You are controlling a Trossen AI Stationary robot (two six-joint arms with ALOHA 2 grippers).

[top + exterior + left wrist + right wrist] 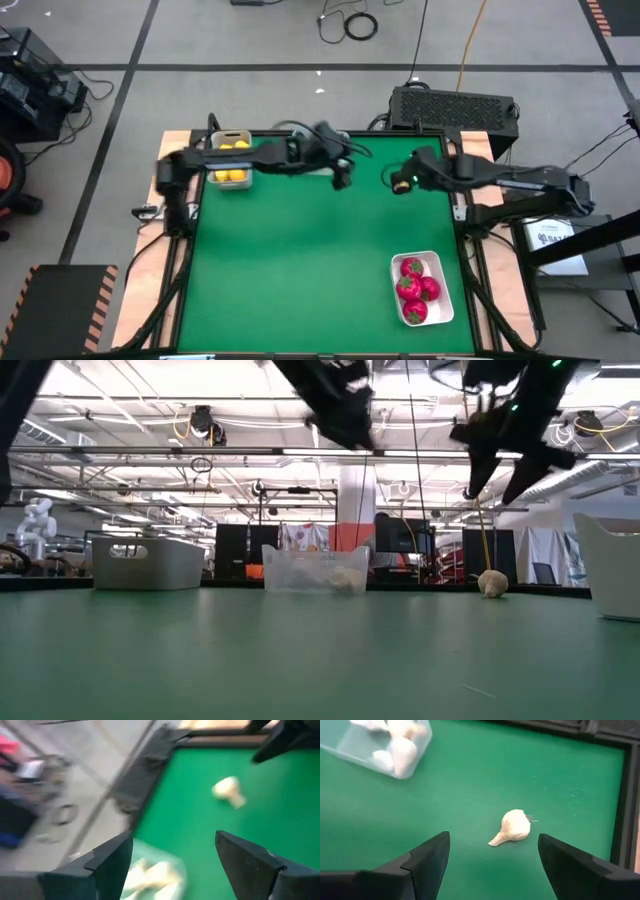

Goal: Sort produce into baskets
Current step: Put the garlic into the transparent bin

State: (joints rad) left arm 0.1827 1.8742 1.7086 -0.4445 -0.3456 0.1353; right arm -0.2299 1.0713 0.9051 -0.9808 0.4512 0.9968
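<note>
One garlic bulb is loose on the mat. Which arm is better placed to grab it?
Right. The right gripper hangs open just above the garlic bulb, which lies framed between its fingers. The left gripper, also open, is over the clear tub.

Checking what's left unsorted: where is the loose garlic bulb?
The garlic bulb lies on the green mat by the far edge, right of the clear tub, below the right gripper.

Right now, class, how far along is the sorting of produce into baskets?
Nearly done. Red fruits fill the white tray, lemons sit in the grey bin, and several garlic bulbs lie in the clear tub. In hand: the open right claw hovers over the last loose garlic bulb on the table. The left claw is open above the tub.
</note>
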